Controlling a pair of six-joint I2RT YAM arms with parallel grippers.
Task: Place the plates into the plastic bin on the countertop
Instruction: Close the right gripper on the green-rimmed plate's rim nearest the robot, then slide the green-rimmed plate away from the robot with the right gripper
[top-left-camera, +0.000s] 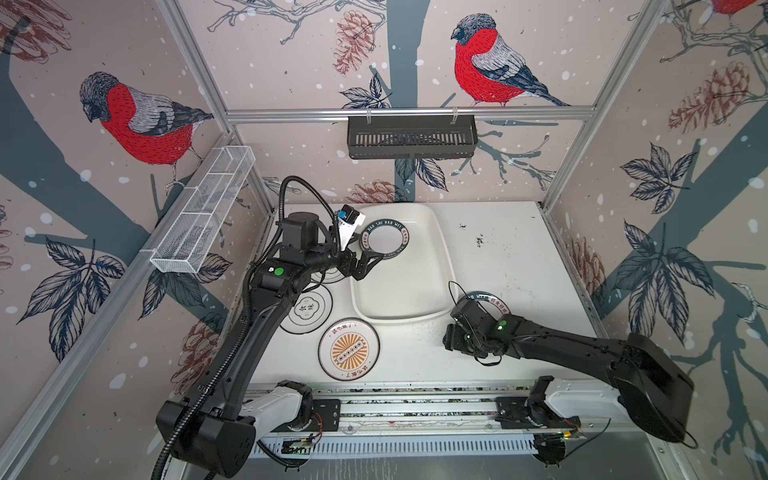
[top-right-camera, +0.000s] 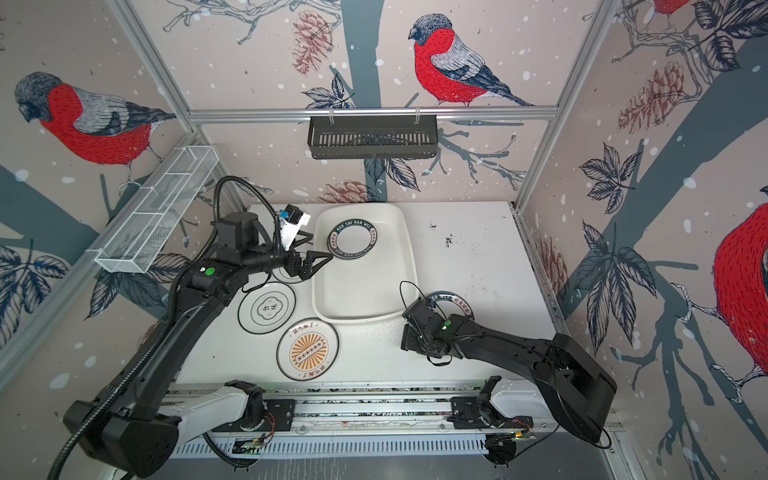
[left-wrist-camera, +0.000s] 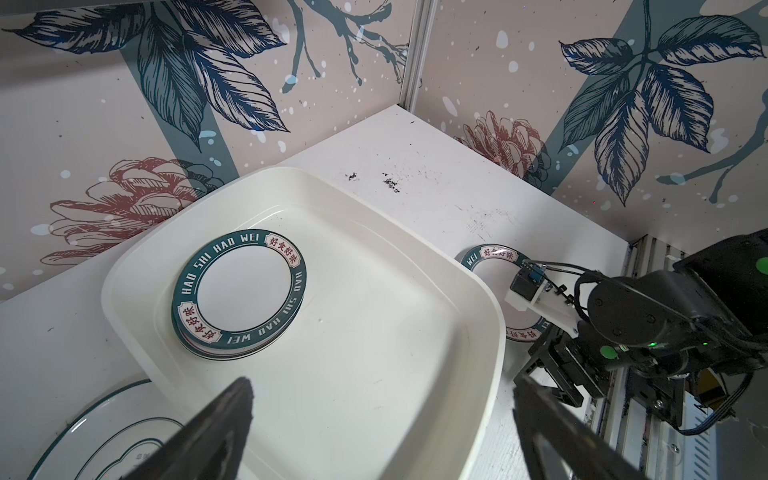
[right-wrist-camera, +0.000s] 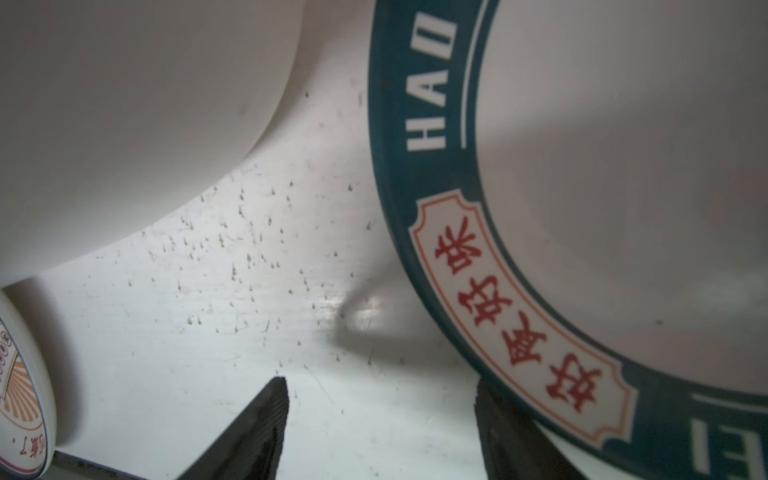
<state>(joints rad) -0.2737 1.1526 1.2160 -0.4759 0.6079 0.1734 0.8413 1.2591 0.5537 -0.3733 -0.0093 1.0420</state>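
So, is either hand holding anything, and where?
Nothing. Left hand open over the glossy white plastic bin; right hand open beside the round green-rimmed white plate.

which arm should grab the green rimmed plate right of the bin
Right: the right gripper is open right beside that plate on the countertop. The left gripper hangs open over the plastic bin, farther off.

One bin; four loose plates – plus stack inside.
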